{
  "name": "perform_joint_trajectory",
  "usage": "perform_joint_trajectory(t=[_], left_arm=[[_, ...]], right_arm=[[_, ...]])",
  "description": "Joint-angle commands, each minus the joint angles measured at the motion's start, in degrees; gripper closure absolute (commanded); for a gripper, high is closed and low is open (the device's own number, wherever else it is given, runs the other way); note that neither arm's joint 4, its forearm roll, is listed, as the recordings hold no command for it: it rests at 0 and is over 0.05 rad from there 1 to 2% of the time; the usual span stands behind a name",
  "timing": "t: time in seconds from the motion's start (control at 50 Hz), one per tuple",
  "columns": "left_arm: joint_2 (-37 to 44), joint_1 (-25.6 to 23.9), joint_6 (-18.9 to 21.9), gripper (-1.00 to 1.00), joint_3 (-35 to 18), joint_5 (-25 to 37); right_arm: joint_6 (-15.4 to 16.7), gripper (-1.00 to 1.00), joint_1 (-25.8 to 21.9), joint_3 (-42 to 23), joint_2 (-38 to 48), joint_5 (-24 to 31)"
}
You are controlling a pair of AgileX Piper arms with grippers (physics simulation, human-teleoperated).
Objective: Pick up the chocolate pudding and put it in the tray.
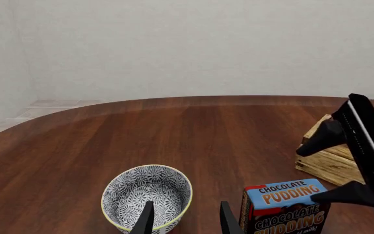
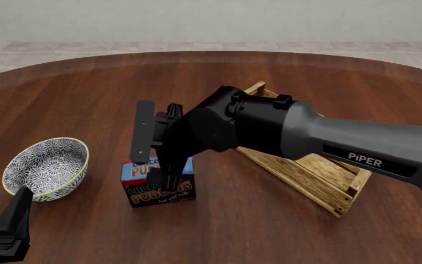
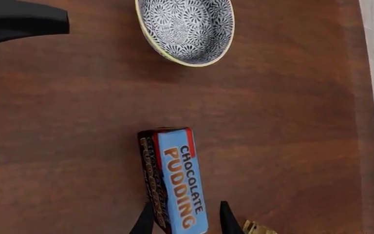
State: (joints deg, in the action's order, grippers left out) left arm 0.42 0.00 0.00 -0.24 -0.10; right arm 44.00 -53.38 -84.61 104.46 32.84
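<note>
We see the chocolate pudding [image 2: 158, 186] standing upright on the table [image 2: 64, 99] between the bowl [image 2: 46, 168] and the tray [image 2: 310, 176], with our right gripper [image 3: 184, 218] directly above it, fingers parted and straddling the narrow width of the carton near one end of its long top face. The carton's long axis runs across the gap between the fingers, so we judge that closing would catch its two broad faces. Our left gripper [image 1: 184, 219] hangs low beside the bowl, also parted and empty, so the right arm is the nearer one, and the tray lies just beyond the carton on that arm's side.
</note>
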Motion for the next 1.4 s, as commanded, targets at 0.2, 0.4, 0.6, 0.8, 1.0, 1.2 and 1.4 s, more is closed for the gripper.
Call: perform_joint_trajectory(t=[0.2,0.4,0.6,0.8,1.0,1.2,1.4], left_arm=[[0.0,0.0,0.0,-1.00,0.0,0.0],[0.0,0.0,0.0,-1.00,0.0,0.0],[0.0,0.0,0.0,-1.00,0.0,0.0],[0.0,0.0,0.0,-1.00,0.0,0.0],[0.0,0.0,0.0,-1.00,0.0,0.0],[0.0,0.0,0.0,-1.00,0.0,0.0],[0.0,0.0,0.0,-1.00,0.0,0.0]], right_arm=[[-0.2,-1.00,0.4,-1.4,1.3,0.2],[-0.6,-1.00,0.4,-1.4,1.6,-0.1],[-1.2,-1.00,0.3,-1.4,2.3,-0.5],[-1.6,-1.00,0.2,-1.2,2.5,-0.8],[-2.0,-1.00,0.0,-0.7,2.5,-1.2],[-2.2,-1.00,0.1,-0.3,2.6,-1.6],[-2.3,-1.00,0.3,-0.5,2.9,-1.6]])
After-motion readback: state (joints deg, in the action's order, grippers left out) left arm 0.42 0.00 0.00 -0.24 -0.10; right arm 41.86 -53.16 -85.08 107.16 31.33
